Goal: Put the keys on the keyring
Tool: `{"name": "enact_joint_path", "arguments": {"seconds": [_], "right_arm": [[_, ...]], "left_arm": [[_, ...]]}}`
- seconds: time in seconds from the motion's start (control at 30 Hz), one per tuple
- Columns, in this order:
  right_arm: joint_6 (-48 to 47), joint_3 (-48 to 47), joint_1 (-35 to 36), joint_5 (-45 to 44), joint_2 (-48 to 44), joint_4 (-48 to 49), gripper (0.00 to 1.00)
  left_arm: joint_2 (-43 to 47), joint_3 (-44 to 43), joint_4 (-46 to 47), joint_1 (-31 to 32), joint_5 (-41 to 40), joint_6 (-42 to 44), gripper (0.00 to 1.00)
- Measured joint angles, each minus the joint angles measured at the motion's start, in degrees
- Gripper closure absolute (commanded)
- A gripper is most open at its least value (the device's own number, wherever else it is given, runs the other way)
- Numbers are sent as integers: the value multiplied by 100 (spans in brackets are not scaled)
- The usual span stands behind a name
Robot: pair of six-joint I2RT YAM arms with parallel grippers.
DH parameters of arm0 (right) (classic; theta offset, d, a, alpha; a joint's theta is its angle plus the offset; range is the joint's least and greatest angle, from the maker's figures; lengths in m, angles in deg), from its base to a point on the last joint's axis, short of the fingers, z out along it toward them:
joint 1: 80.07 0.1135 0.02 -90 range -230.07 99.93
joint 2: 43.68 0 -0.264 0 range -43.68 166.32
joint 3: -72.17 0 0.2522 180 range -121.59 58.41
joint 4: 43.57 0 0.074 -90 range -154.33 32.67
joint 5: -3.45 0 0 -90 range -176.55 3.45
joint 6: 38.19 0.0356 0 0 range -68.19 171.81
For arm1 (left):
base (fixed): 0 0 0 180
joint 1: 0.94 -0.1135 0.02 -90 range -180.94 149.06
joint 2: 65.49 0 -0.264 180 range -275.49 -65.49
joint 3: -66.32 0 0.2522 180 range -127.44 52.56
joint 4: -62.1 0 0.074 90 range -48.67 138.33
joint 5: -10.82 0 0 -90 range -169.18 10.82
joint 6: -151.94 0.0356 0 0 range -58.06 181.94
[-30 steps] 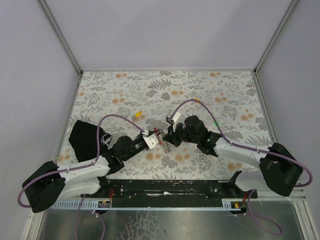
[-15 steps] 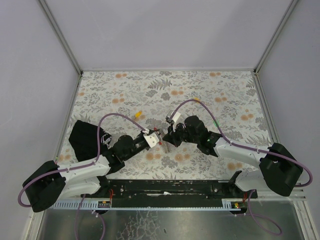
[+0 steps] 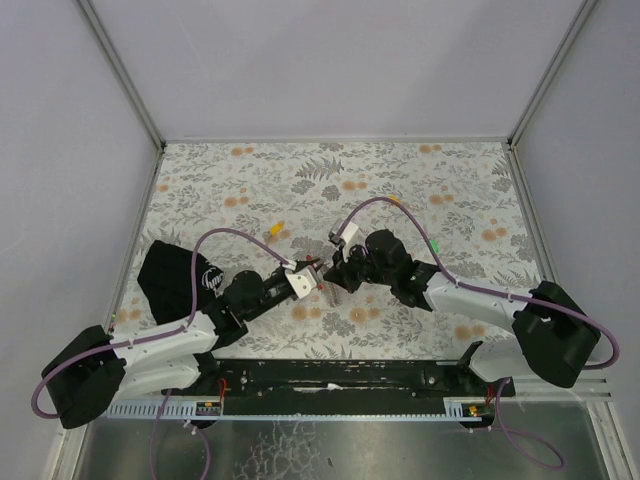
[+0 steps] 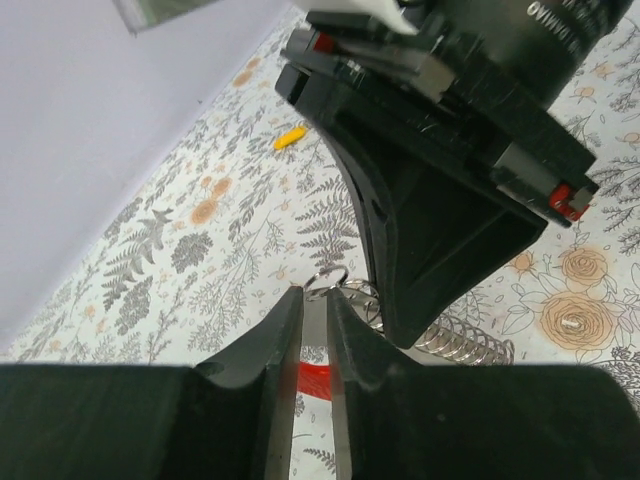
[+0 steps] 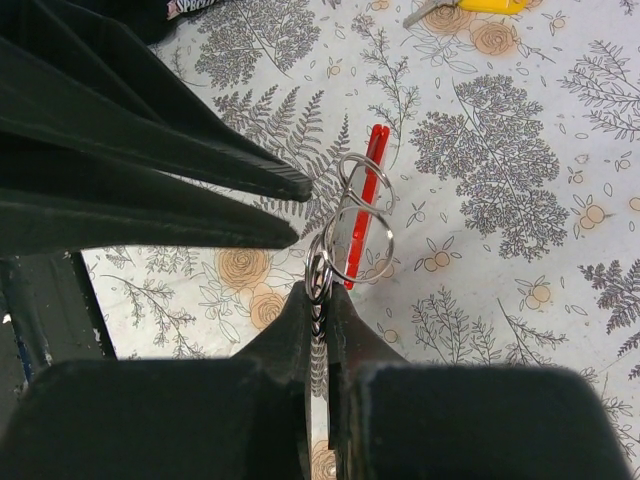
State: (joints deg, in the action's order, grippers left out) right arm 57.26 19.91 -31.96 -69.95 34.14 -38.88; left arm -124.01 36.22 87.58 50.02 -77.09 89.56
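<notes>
Near the middle of the table (image 3: pixel 450 190), a little toward 6 o'clock: we have the keyring (image 5: pixel 371 180) caught between the two claws; whether it touches the cloth we cannot tell.
Right claw (image 5: pixel 318 292): pinched tight on the keyring's bunch of wire loops, with the red strip lying apart on the table behind them in its own view.
Left claw (image 4: pixel 315 295): only a thin slit shows between its jaws, and the tips sit right at a wire loop — whether it pinches anything we cannot tell.
Yellow key (image 3: pixel 277 229): flat on the table at about 10 o'clock from the claws, apart from them and not on the ring.
Step in hand: we judge it to be working the loops, opening a coil for a key.
Doing it well: we would hold the right claw dead steady and move the left one in small strokes along the wire, not across it — a sideways tug could twist the loops out of the grip.
Since a second ago: the right arm has leaned slightly toward 9 o'clock, the meeting point has barely moved, and the yellow key lies where it was.
</notes>
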Motion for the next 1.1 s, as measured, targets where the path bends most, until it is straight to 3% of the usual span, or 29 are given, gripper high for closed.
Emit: {"name": "enact_joint_path", "arguments": {"seconds": [0.27,0.5,0.63,0.83,1.1], "right_arm": [[17,-98,0,-2,90,-26,100],[-33,-98,0,-48,90,-46,100],[-120,-72,0,-48,81,-15,100],[-363,118,-2,-63,0,26,100],[-774,356,-2,-57,-76,334,100]], "left_arm": [[13,-7,-79,0,175,179,78],[70,7,-15,-55,-210,-190,59],[262,98,195,-455,-214,-885,54],[173,299,649,-1810,573,-2398,47],[-306,223,898,-2199,1491,-4715,45]]}}
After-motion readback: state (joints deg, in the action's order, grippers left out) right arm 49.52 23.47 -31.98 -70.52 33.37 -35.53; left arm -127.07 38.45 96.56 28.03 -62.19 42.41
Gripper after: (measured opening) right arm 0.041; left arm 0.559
